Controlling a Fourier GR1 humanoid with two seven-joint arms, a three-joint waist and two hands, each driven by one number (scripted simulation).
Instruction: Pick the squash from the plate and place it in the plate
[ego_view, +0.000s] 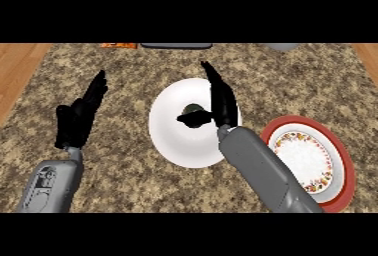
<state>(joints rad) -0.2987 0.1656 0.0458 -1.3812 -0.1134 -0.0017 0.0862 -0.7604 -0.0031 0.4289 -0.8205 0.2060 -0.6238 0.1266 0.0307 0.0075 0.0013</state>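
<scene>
Head view: steep look down at counter.
Squash (193, 108): small dark shape on white plate (173, 140), mostly hidden; long axis unclear.
Right hand (218, 102): fingers straight toward 12 o'clock, thumb at squash's 6 o'clock.
Left hand (80, 116): open, resting at 9 o'clock.
Red-rimmed plate (336, 170): at 4 o'clock.

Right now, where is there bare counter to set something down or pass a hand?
Bare counter lies between the left hand and the white plate, and along the far edge. It is crowded where the right hand covers the squash, beside the red-rimmed plate.
</scene>
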